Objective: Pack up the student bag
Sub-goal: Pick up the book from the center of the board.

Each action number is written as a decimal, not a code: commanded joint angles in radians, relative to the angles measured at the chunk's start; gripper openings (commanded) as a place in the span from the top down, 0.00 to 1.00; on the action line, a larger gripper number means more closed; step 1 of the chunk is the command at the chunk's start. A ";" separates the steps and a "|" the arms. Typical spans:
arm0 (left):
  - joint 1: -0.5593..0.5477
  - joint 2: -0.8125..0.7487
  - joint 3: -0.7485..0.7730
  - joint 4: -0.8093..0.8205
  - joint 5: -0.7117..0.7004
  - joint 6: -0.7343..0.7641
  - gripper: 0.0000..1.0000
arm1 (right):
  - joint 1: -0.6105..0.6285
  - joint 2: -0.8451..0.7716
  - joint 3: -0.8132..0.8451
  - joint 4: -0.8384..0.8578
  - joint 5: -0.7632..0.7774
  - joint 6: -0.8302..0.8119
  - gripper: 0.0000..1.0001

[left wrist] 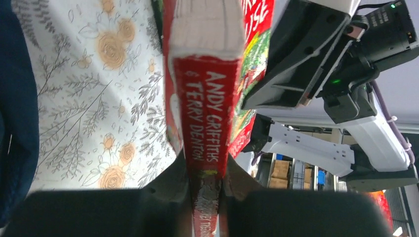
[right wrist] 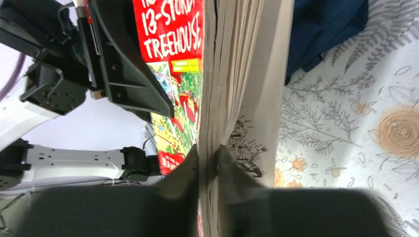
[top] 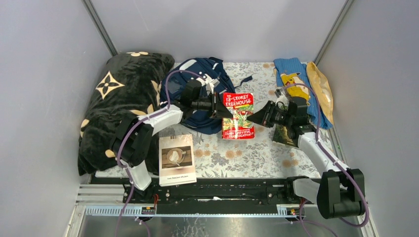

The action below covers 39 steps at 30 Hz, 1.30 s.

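Observation:
The red book "The 13-Storey Treehouse" [top: 238,115] is held between both grippers over the floral cloth, just right of the navy student bag [top: 203,74]. My left gripper [top: 221,109] is shut on the book's red spine; in the left wrist view it [left wrist: 206,173] clamps the spine [left wrist: 207,98]. My right gripper [top: 256,117] is shut on the opposite page edge; in the right wrist view it [right wrist: 208,158] pinches the pages, with the cover [right wrist: 170,39] to the left. The bag shows as navy fabric in both wrist views [left wrist: 15,123] [right wrist: 326,29].
A black blanket with tan flowers [top: 123,98] lies at the left. A pale book with a photo cover [top: 176,158] lies near the front left. A dark book [top: 282,136] lies under the right arm. A blue cloth with a yellow figure [top: 291,79] and a yellow packet [top: 321,89] are at the back right.

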 commanded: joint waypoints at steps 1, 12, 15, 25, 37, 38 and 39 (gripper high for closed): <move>0.025 -0.004 0.129 0.024 -0.061 -0.044 1.00 | 0.043 0.030 0.133 -0.091 -0.027 -0.016 0.53; 0.074 -0.255 0.111 0.069 -0.533 -0.093 1.00 | 0.050 -0.023 -0.086 0.652 0.100 0.606 0.00; 0.073 -0.252 0.097 0.134 -0.538 -0.147 1.00 | 0.079 0.070 -0.084 0.924 0.100 0.723 0.00; 0.066 -0.282 0.014 0.256 -0.544 -0.207 1.00 | 0.195 0.351 0.029 1.317 0.209 0.876 0.00; 0.062 -0.335 -0.047 0.315 -0.594 -0.195 1.00 | 0.205 0.474 0.049 1.375 0.266 0.934 0.03; 0.063 -0.335 -0.045 0.320 -0.593 -0.195 1.00 | 0.205 0.469 0.040 1.357 0.271 0.921 0.02; 0.062 -0.335 -0.043 0.319 -0.591 -0.197 1.00 | 0.205 0.471 0.039 1.341 0.272 0.910 0.01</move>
